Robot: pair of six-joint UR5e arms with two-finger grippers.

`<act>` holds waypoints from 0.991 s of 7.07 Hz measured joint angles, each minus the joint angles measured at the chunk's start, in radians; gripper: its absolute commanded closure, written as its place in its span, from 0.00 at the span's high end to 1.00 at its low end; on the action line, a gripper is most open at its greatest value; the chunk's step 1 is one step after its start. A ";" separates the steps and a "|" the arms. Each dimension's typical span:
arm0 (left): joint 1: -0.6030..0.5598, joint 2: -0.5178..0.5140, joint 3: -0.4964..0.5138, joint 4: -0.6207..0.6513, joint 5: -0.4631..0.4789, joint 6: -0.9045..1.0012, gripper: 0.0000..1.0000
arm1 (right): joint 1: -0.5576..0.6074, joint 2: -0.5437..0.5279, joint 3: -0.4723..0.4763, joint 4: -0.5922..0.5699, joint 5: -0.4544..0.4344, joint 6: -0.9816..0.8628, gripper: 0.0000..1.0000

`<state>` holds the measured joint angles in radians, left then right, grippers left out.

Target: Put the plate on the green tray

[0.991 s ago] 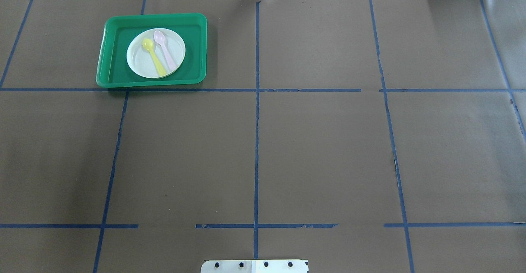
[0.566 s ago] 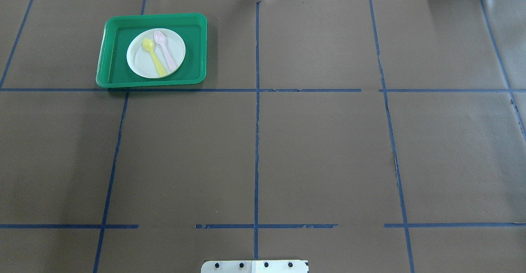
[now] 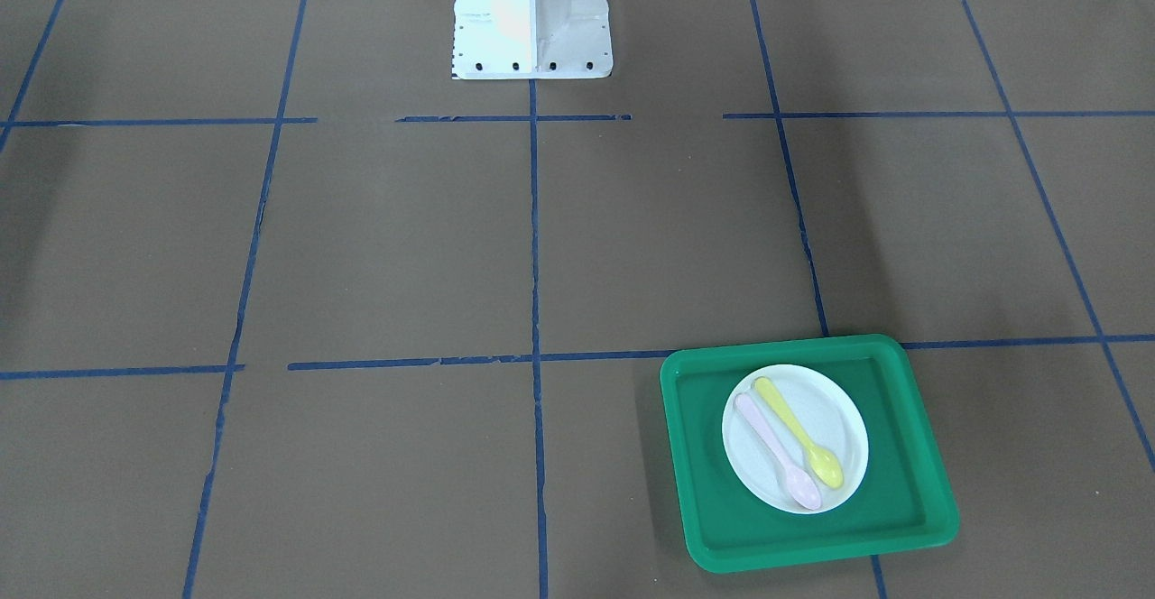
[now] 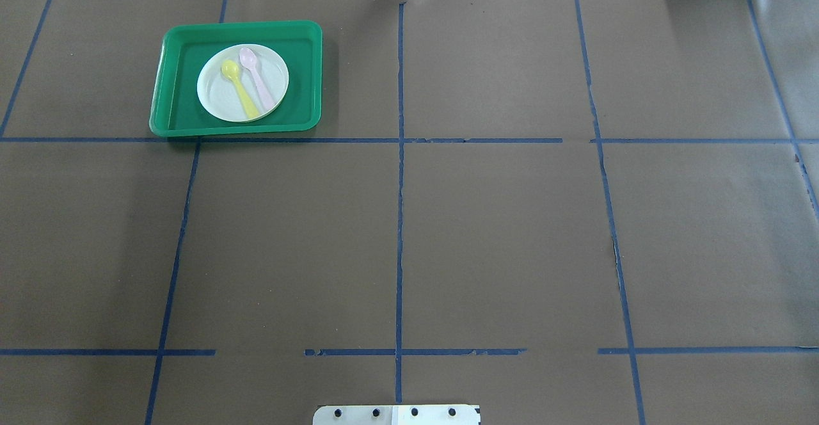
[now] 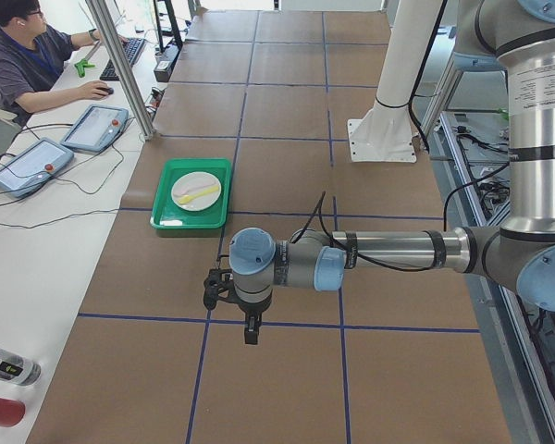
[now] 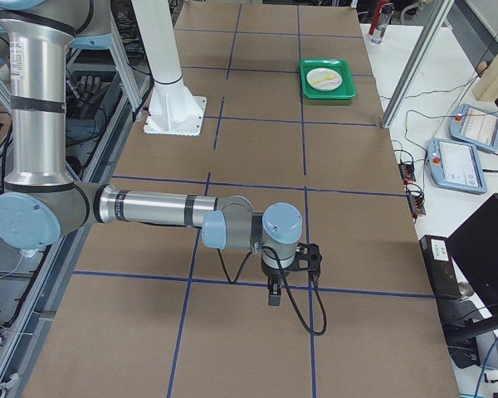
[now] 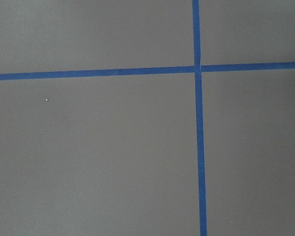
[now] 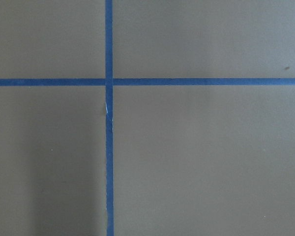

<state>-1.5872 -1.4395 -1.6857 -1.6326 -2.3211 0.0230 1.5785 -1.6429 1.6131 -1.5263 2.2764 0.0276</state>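
The small white plate (image 4: 214, 90) lies inside the green tray (image 4: 304, 92) at the table's far left, with a yellow spoon (image 4: 238, 89) and a pink spoon (image 4: 257, 76) on it. The front view shows the same plate (image 3: 839, 419) in the tray (image 3: 902, 491). My left gripper (image 5: 251, 337) shows only in the exterior left view, hanging over bare table well short of the tray (image 5: 171, 218); I cannot tell if it is open. My right gripper (image 6: 273, 299) shows only in the exterior right view, far from the tray (image 6: 312, 89); I cannot tell its state.
Brown paper with blue tape lines covers the table. The white robot pedestal (image 3: 531, 13) stands at the middle of the near edge. An operator (image 5: 28, 55) sits at a side desk with teach pendants (image 5: 92, 128). Both wrist views show only paper and tape.
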 measured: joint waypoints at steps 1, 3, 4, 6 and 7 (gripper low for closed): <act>-0.027 -0.013 -0.008 0.070 -0.001 0.064 1.00 | 0.000 0.000 0.000 0.000 0.000 0.000 1.00; -0.060 -0.033 -0.010 0.149 -0.006 0.121 1.00 | 0.000 0.000 0.001 0.000 0.000 0.000 1.00; -0.064 -0.037 -0.006 0.158 -0.008 0.125 1.00 | 0.000 0.000 0.000 0.000 0.000 0.000 1.00; -0.065 -0.042 0.004 0.156 -0.012 0.124 1.00 | 0.000 0.000 0.000 0.000 0.000 0.000 1.00; -0.065 -0.042 0.008 0.155 -0.012 0.123 1.00 | 0.000 0.000 0.000 0.000 0.000 0.000 1.00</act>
<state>-1.6520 -1.4811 -1.6779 -1.4777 -2.3330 0.1460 1.5785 -1.6429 1.6128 -1.5263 2.2764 0.0276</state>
